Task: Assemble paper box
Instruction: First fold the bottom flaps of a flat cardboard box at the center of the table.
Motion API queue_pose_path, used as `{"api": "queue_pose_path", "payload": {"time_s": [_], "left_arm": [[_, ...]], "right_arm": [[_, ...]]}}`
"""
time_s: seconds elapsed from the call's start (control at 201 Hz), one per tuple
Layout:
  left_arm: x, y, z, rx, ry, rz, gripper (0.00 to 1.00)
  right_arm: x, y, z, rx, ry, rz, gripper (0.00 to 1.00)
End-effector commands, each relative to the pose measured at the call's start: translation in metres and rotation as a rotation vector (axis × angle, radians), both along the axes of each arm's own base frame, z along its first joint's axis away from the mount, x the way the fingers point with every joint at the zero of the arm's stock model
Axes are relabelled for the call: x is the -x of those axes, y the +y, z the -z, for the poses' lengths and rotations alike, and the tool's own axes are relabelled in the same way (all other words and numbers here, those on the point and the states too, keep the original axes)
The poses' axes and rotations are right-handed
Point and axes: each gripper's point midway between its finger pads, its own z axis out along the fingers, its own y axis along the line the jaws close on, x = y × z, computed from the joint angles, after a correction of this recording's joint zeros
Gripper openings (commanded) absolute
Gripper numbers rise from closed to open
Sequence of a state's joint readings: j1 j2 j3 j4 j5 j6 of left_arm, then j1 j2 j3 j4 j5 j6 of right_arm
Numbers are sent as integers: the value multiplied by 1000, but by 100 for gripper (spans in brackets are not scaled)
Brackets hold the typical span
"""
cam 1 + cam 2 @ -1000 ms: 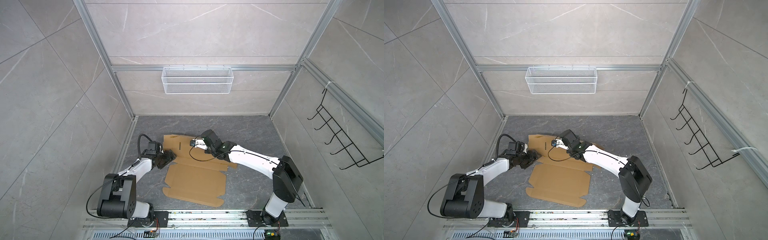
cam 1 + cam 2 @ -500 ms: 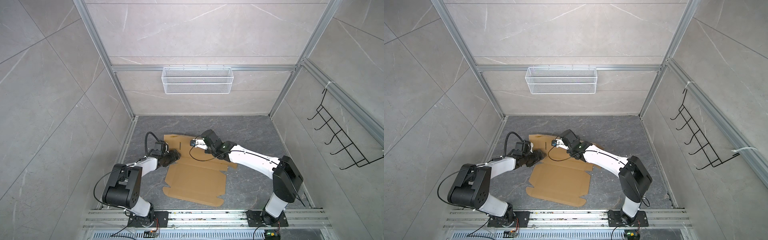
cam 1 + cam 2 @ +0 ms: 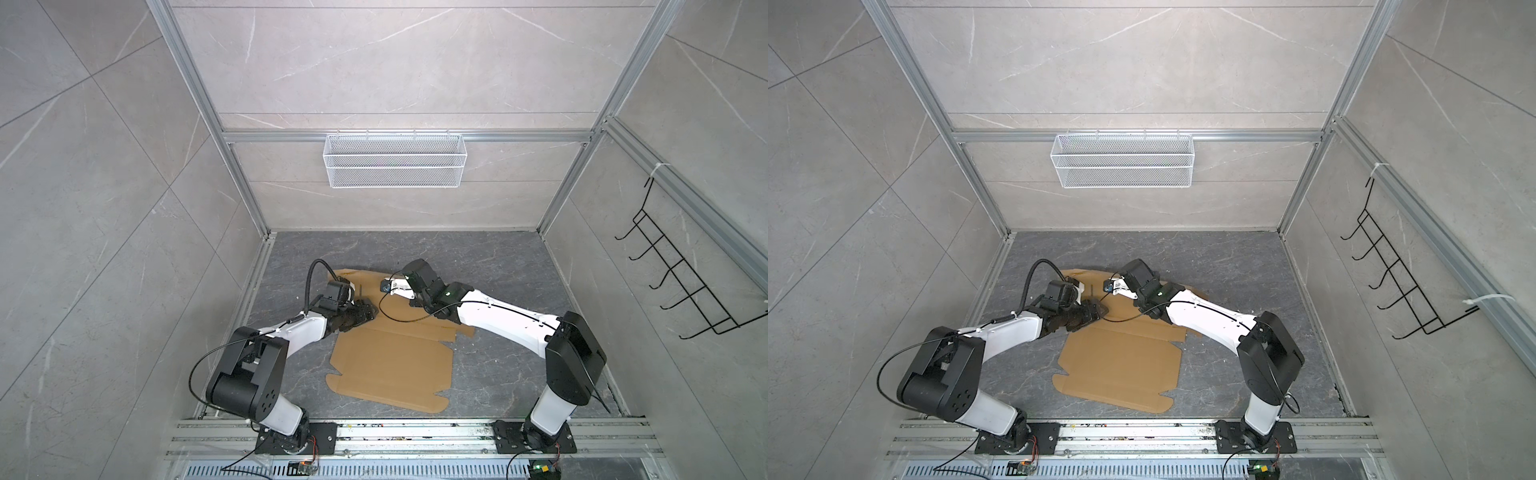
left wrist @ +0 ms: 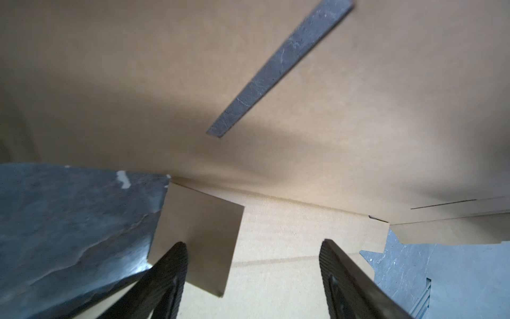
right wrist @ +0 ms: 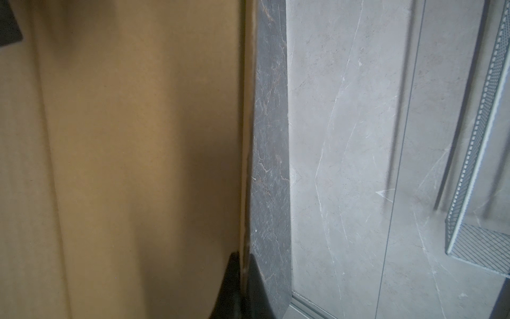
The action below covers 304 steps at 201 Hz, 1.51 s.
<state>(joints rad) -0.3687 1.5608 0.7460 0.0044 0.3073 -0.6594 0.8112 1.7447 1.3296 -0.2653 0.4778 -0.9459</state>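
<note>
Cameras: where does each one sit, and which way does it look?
Top views: high at the front, looking down and toward the back wall; they show the whole left arm and right arm, the box and the basket.
Left wrist: on the left arm, low over the box, looking along the open left gripper; only its fingers show.
Right wrist: on the right arm, looking past the right gripper, shut on a box edge, toward the back wall; only fingertips show.
Shared: all views show the box; the top views and the right wrist view show the basket.
</note>
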Motion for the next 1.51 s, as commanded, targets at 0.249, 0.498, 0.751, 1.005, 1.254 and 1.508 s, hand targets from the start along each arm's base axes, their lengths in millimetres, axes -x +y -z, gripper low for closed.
{"api": "queue_pose_path", "payload": {"time_s": [0.249,0.498,0.751,1.005,1.254,1.508], "left_arm": [[-7,-2,-19,-60,-39,31,78],[9,65,-67,-153,-78,-14,77],[0,143,-112,-256,-146,-85,77],[-31,148,-104,-287,-205,32,76],[-46,121,-107,-187,-324,174,71],[-54,109,-99,-144,-368,263,61]], "right_arm": [[5,5,-7,-10,2,-16,0],[2,3,-9,-2,-5,-20,0],[1,4,-24,5,-36,-66,0],[-1,3,-30,30,-52,-101,0],[0,2,-33,30,-60,-110,0],[-1,3,-30,30,-56,-112,0]]}}
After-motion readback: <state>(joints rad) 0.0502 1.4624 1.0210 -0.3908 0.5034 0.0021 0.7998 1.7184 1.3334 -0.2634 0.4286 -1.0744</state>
